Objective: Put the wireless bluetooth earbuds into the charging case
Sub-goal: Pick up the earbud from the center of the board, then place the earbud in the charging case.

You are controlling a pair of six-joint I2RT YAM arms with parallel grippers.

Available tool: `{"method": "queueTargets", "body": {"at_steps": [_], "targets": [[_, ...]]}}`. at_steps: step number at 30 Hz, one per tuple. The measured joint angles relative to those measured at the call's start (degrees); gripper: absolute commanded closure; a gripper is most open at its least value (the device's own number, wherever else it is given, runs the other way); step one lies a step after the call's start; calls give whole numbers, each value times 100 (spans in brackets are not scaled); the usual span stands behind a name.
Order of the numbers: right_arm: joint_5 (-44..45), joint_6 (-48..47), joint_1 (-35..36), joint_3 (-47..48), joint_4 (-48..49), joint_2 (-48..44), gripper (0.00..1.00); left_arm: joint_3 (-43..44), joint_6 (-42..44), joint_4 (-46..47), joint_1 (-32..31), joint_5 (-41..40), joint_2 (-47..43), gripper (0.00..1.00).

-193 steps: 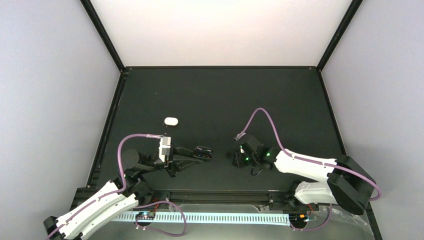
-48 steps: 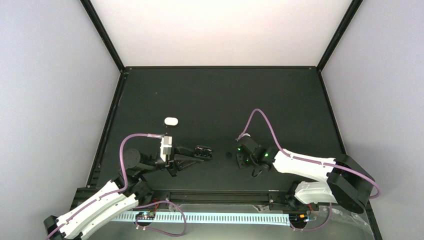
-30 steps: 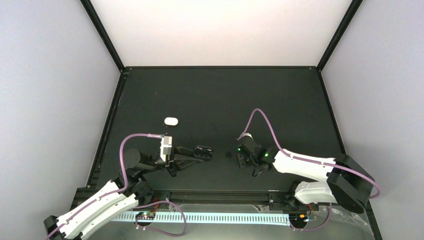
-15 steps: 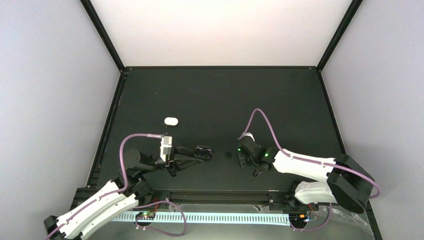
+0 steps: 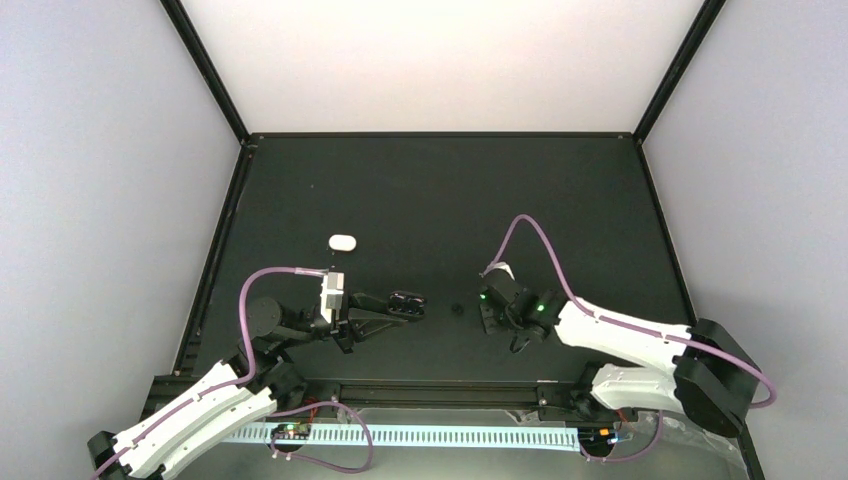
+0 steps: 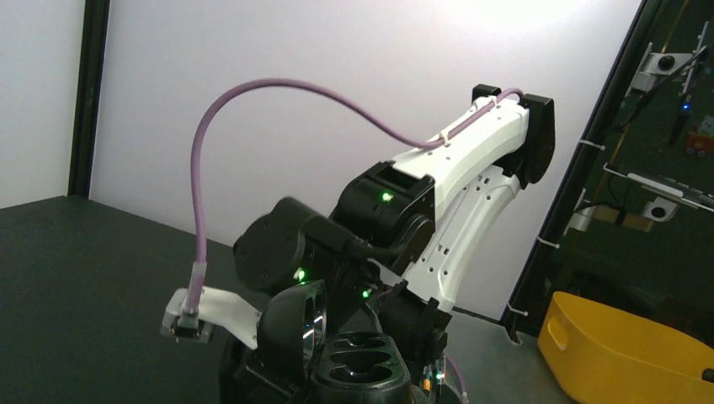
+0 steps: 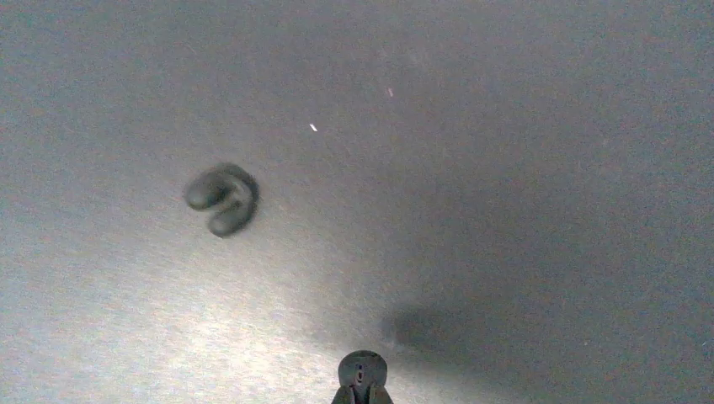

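A: Matte black across the table (image 5: 430, 190); dull grey-black on the earbud (image 7: 221, 198).
B: Glossy black on the open case (image 6: 358, 366), plain white on the closed case (image 5: 342, 241).
A: Purple along the cable (image 6: 278, 82), white over the arm shell (image 6: 471, 160), yellow on the bin (image 6: 623, 353).

Left arm (image 5: 195, 410) reaches in low from its base, wrist level. Left gripper (image 5: 392, 305) points right, clamped on the open black charging case (image 5: 407, 302). Right arm (image 5: 625, 338) stretches left across the table. Right gripper (image 7: 362, 390) points down, jaws closed on a black earbud.
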Motion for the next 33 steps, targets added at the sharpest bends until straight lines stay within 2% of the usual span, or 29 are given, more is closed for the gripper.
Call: {"method": "queueTargets", "body": {"at_steps": [7,12,18,24,33], "targets": [[-402,-424,0,649,-334,-831,99,0,0,2,0,0,-9,98],[-1593,-1209,0,1266,-413,-1840,99,0,-2,11,0,7,-13,98],[-3082,-2057,0,2022,-732,-2376,99,-68,-22,243,0,142,37,99],[-3740,-2693,0,2623,-1528,-2330,99,-120,-111,664,-15,525,457,98],[-3954,-3322,122,4159,-2693,-1720,99,-120,-114,994,-50,861,844,98]]}}
